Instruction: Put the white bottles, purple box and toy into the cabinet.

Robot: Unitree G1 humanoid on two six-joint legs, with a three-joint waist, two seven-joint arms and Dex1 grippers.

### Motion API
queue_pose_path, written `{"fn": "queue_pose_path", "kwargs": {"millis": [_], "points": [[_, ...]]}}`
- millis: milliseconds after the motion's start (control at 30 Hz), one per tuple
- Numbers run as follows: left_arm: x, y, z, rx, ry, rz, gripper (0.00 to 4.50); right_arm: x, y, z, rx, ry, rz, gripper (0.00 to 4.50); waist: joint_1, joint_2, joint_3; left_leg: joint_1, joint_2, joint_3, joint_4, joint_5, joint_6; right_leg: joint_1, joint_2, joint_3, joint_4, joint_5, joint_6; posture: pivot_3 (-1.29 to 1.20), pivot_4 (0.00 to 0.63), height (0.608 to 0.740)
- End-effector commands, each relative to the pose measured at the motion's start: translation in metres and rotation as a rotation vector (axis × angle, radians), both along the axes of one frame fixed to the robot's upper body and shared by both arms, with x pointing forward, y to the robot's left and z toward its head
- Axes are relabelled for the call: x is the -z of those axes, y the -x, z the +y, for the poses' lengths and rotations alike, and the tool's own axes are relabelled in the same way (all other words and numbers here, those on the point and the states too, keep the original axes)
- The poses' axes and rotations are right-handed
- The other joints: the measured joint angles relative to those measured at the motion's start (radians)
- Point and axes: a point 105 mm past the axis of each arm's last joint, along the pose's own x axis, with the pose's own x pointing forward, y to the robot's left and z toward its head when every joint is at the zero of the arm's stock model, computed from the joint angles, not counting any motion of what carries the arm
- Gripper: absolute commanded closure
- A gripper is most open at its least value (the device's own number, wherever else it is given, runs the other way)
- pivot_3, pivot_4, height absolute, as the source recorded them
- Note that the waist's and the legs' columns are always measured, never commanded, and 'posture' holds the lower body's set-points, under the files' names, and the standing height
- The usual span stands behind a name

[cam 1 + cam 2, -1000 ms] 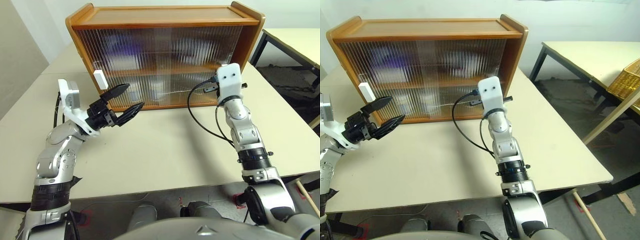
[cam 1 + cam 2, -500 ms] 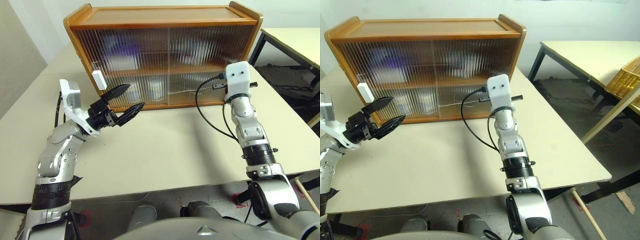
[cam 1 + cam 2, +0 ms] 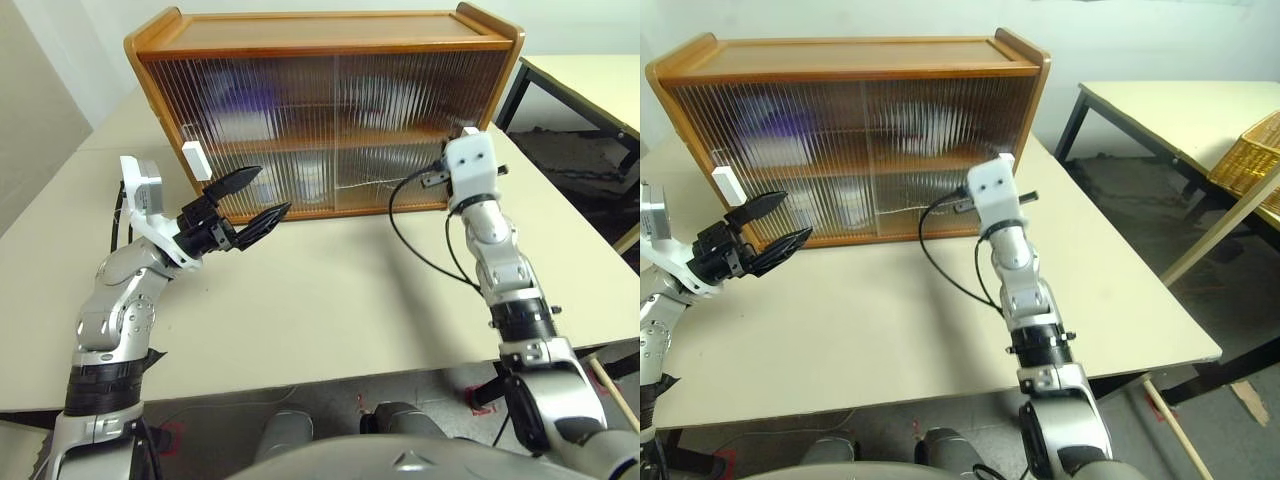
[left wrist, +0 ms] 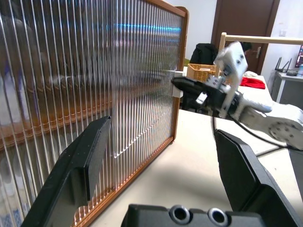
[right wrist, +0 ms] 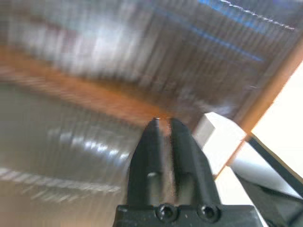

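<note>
Wooden cabinet, two ribbed doors closed; left gripper spread wide; right gripper nearly closed, empty.

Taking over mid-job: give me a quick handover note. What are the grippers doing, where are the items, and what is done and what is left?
Left gripper: fingers open, empty, hovering above the beige table near the left door's white handle.
Right gripper: at the right door's white handle; I can't tell whether it is gripping.
Brown wooden cabinet: both ribbed sliding doors look closed.
Items: a purple blur on the upper shelf and a white blur on the lower shelf show through the doors. Neither can be identified for sure.
Done: stowing seems finished.
Left: back the right arm off and confirm the contents.
</note>
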Motion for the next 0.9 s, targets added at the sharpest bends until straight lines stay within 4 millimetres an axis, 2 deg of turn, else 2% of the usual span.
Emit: {"fn": "queue_pose_path", "kwargs": {"millis": [33,167,267,300,467,633,767,833,900], "points": [[0.005,0.000,-0.001,0.003,-0.013,0.011,0.00,0.002,0.013,0.009,-0.084,0.011,-0.001,2.82,0.000,0.000,0.000,0.000,0.000,0.001,0.000,0.000,0.000,0.000,0.000,0.000,0.000,0.000,0.000,0.00,0.000,0.740],[0.006,0.002,0.000,0.002,-0.013,0.018,0.00,0.015,0.028,0.002,-0.099,0.006,0.033,1.31,0.000,0.000,0.000,0.001,0.000,0.003,0.000,0.000,0.000,0.002,0.000,0.000,0.000,0.000,0.001,0.00,0.000,0.740],[0.008,0.004,0.002,-0.006,-0.012,0.026,0.00,0.028,0.036,-0.015,-0.073,-0.020,0.071,0.22,0.001,0.000,0.000,0.002,-0.001,0.003,0.001,0.000,0.000,0.004,0.000,0.000,0.000,-0.001,0.001,0.00,0.000,0.740],[0.009,0.004,0.003,-0.013,-0.010,0.031,0.00,0.034,0.037,-0.024,-0.060,-0.044,0.090,0.05,0.001,0.000,0.000,0.002,-0.001,0.003,0.001,0.000,0.000,0.004,0.000,0.000,0.000,-0.001,0.001,0.00,0.000,0.740],[0.022,0.009,0.020,-0.106,-0.002,0.063,0.00,0.058,0.043,-0.061,-0.009,-0.135,0.163,0.05,-0.003,0.000,0.000,0.003,-0.002,0.004,0.002,0.000,0.000,0.005,0.000,0.002,0.000,-0.001,0.001,-0.01,0.000,0.740],[0.035,0.014,0.036,-0.199,0.005,0.088,0.00,0.065,0.044,-0.078,-0.012,-0.176,0.178,0.05,-0.007,0.000,0.000,0.006,-0.003,0.005,0.002,0.000,0.000,0.007,0.001,0.002,0.000,-0.005,-0.005,-0.01,0.000,0.740],[0.055,0.019,0.082,-0.456,0.063,0.114,0.00,0.074,0.046,-0.106,0.043,-0.217,0.189,0.05,-0.010,0.001,-0.001,0.011,-0.003,0.006,0.000,0.000,0.000,0.011,0.001,0.003,0.000,-0.008,-0.004,-0.01,0.000,0.740],[0.064,0.023,0.126,-0.692,0.063,0.110,0.00,0.078,0.048,-0.112,0.035,-0.208,0.187,0.05,-0.010,0.000,-0.001,0.013,-0.003,0.005,-0.001,0.000,0.000,0.013,0.000,0.003,0.000,-0.009,-0.004,-0.01,0.000,0.740],[0.069,0.029,0.156,-0.855,0.066,0.097,0.00,0.079,0.048,-0.117,0.039,-0.210,0.184,0.05,-0.011,0.000,-0.001,0.013,-0.002,0.005,-0.002,0.000,0.000,0.013,0.001,0.003,0.000,-0.010,-0.005,0.00,0.000,0.740]]}}
